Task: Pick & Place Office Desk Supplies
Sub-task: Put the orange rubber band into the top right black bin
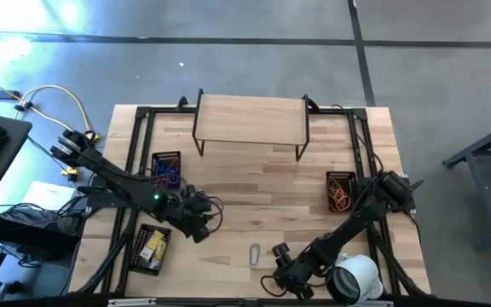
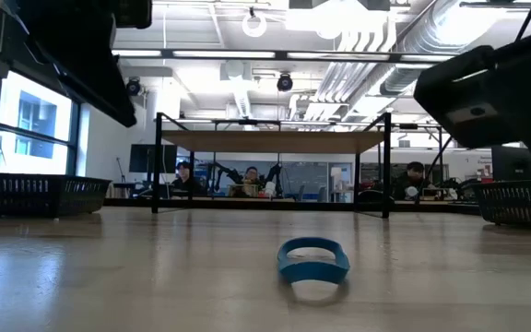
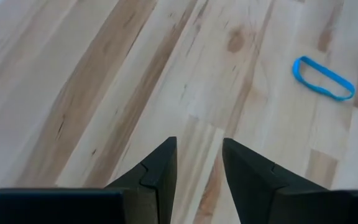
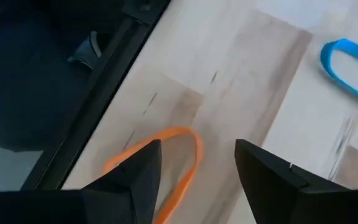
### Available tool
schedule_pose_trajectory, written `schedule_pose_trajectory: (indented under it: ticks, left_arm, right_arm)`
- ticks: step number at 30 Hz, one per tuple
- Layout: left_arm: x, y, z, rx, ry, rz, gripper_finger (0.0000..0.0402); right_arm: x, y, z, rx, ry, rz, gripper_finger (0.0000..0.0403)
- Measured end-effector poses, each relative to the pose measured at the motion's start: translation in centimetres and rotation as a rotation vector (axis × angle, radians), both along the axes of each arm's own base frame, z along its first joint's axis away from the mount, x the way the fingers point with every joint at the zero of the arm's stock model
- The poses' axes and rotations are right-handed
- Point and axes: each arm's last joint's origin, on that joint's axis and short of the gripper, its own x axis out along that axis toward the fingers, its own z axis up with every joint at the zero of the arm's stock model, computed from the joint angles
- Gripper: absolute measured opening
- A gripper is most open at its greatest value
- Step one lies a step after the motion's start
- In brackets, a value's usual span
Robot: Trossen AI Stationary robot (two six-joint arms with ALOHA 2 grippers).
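Our right pincer (image 4: pixel 197 168) stands parted and grasps nothing, low over the near edge of the desk (image 1: pixel 262 170). A thin orange band (image 4: pixel 166 163) lies flat on the wood, partly under one of its fingers and reaching into the gap between them. We judge this the likeliest trouble: the band is so thin and flat that the fingers may close above it or pinch only one strand, and it could then snap away toward the desk's black frame rail (image 4: pixel 114 68) just beside it, or off the edge.

Our left pincer (image 3: pixel 199 165) is also parted and empty, hovering over bare wood. The blue loop (image 3: pixel 323 78) lies ahead of it and off to one side, well apart from the fingers; a straight descent from here would miss it.

The blue loop lies between the two pincers, near the right one. If both arms reach for the middle at once, they could collide or sweep it aside.
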Motion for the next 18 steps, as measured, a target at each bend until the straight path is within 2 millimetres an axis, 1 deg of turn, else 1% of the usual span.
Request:
schedule_pose_trajectory:
  ticks: [4, 10, 13, 18]
  left_arm:
    - [0.2, -0.1, 0.1, -0.008, -0.014, -0.001, 0.0122]
    - [0.1, -0.2, 0.1, -0.010, -0.014, -0.012, 0.0122]
    - [0.1, -0.2, 0.1, -0.010, -0.015, -0.013, 0.0122]
    - [0.1, -0.2, 0.1, 0.000, -0.013, -0.024, 0.0122]
  right_arm:
    - [0.0, 0.0, -0.8, -0.011, 0.019, -0.007, 0.0181]
    - [0.3, -0.1, -2.0, 0.003, 0.066, 0.008, 0.0141]
    - [0.5, -0.3, -2.2, -0.005, 0.066, 0.018, 0.0106]
    - [0.5, -0.5, -2.1, -0.017, 0.059, 0.051, 0.0018]
